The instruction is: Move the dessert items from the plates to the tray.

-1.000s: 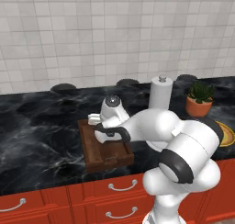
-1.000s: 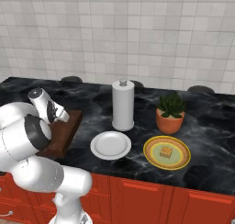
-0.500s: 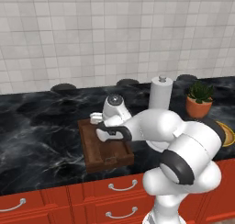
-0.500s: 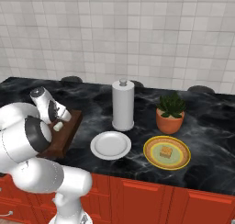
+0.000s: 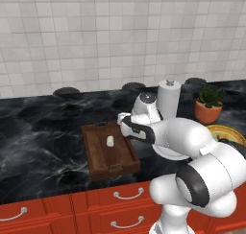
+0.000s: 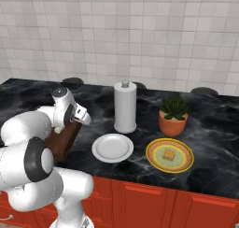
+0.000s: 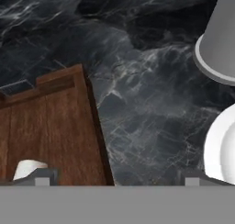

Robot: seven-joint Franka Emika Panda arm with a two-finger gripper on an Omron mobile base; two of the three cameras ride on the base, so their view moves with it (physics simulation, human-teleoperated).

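- The small white marshmallow-like lump [image 5: 110,141] is seen lying on the floor of the dark brown rectangular wooden tray [image 5: 98,157], near its middle; in the hand view the lump [image 7: 28,169] is found at the lower left, on the tray's [image 7: 50,126] boards.
- The two-finger gripper [image 7: 114,178] is held above the black marble counter [image 5: 38,132], just past the tray's right edge. Its two dark tips are set wide apart in the hand view, and nothing is gripped between them.
- In the left base view the gripper [image 5: 126,125] is placed between the tray and the white paper-towel roll [image 5: 169,99].
- The plain white round plate [image 6: 112,147] is shown bare, in front of the roll [image 6: 125,107].
- The small brown-tan block [image 6: 168,154] is seen resting at the centre of the yellow round plate with an orange rim [image 6: 158,162], to the right of the white plate and well apart from the tray.
- A green plant in a terracotta pot [image 6: 173,115] is stood behind the yellow plate.
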